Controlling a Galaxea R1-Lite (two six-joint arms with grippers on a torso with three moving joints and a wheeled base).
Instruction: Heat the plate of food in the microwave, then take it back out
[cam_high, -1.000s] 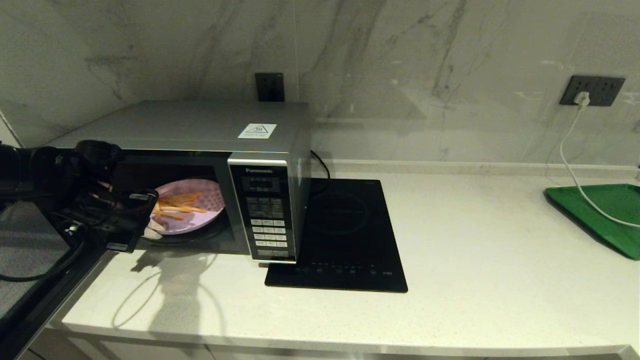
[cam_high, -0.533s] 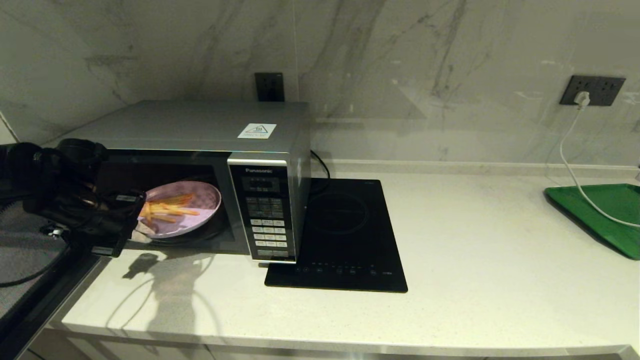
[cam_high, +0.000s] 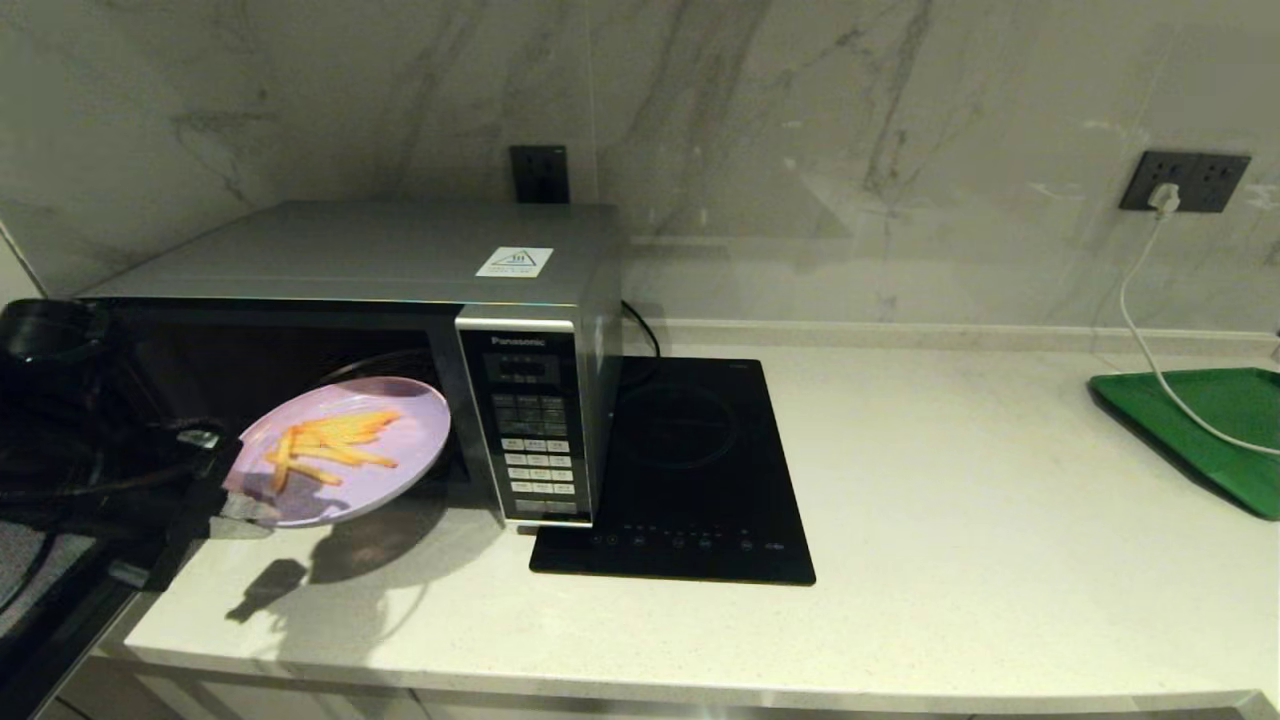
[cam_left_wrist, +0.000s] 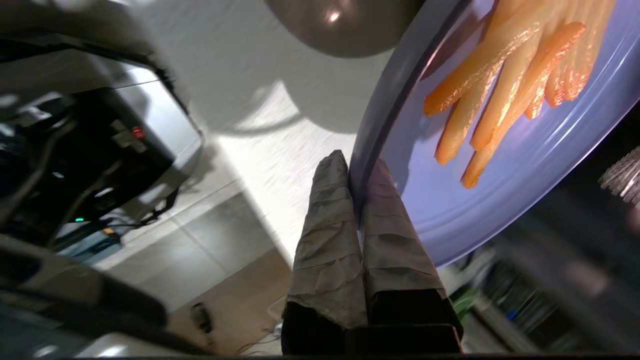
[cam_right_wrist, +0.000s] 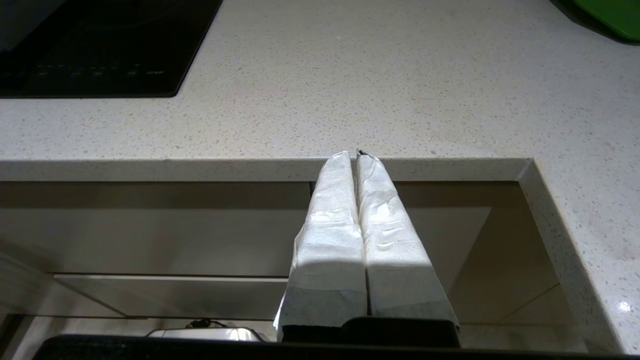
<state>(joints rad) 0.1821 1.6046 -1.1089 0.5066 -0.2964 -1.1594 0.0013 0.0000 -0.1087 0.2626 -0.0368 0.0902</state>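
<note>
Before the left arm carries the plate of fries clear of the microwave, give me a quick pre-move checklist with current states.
1. Left gripper shut on plate of food rim: ok.
2. Fries on the plate: ok.
3. Plate level: not ok, tilted.
4. Plate clear of microwave opening: not ok, far edge at the mouth.
5. Bare countertop free for set-down: ok.
6. Right gripper parked in front of counter edge, shut: ok.

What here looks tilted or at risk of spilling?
The plate of food is tilted, pinched only at its rim by the left pincer, half out of the microwave above the counter. The fries still lie on it; nothing spilled.
</note>
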